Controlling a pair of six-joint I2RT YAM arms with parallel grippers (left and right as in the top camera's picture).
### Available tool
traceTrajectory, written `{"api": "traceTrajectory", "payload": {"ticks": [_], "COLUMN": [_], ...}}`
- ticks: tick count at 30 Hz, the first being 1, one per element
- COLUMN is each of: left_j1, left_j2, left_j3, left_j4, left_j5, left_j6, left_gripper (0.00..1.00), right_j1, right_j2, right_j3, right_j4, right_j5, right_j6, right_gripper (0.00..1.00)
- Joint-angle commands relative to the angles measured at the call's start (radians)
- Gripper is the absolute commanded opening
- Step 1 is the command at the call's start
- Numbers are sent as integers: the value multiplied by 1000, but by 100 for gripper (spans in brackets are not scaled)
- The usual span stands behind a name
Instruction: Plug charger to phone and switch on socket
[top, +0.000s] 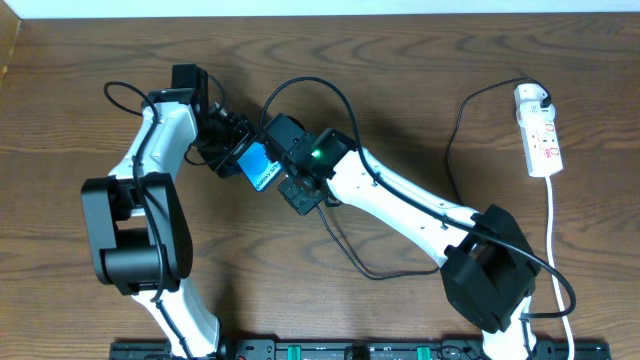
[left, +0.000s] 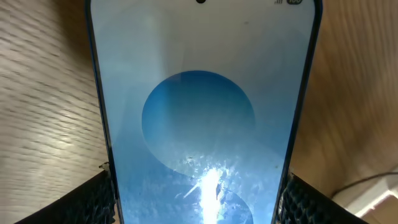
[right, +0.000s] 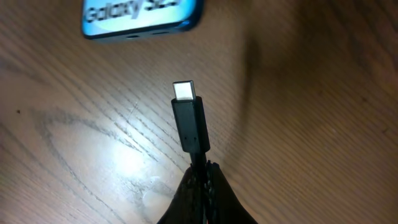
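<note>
The phone (top: 257, 165), black-edged with a lit blue-and-white screen, is held between my left gripper's (top: 236, 158) fingers above the table. It fills the left wrist view (left: 199, 112), with a finger pad on each side of it. My right gripper (top: 290, 178) is shut on the charger (right: 189, 124) just behind its black connector. The metal tip points at the phone's bottom edge (right: 140, 18), a short gap away. The black cable (top: 455, 130) runs across the table to a white plug in the socket (top: 540, 130), a white power strip at the far right.
The charger cable loops over the wood table (top: 400, 80) behind and under my right arm (top: 400, 200). The socket's thicker white cord (top: 560, 240) runs down the right side. A black rail (top: 350, 350) lies along the front edge.
</note>
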Motion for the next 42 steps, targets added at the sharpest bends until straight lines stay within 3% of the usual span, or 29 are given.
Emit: {"api": "traceTrajectory", "payload": {"ticks": [1,12,21,23,29,32,36,39,42], "left_j1": [3,-1,-93,-121,-153,-153,-153,-153,-153], "left_j2": [-99,-316,-337,-337,-337,-337,-337,-337,-337], "left_j3": [5,5,5,5,5,5,5,5,5], "left_j4": [-3,-6,-8,3,13,14,22,25,25], "left_j5": [-90,-183,-185,-193,-195,-195,-195,-194,-194], "left_j6": [34,33,-15,-23,-86,-135,-179,-198,-201], "left_gripper": [56,56,56,56,56,56,56,56,56], "right_j1": [-42,-214,-293,-306,-341,-358,-387,-429,-472], "right_j2": [7,12,14,19,23,23,23,23,23], "right_j3": [-5,-5,-5,-5,-5,-5,-4,-3,5], "right_j4": [8,56,61,68,77,93,105,111,108], "right_j5": [18,-84,-86,-87,-139,-210,-303,-413,-402], "right_j6": [102,218,487,505,433,373,349,350,356], "right_gripper": [1,1,1,10,63,70,89,98,99]}}
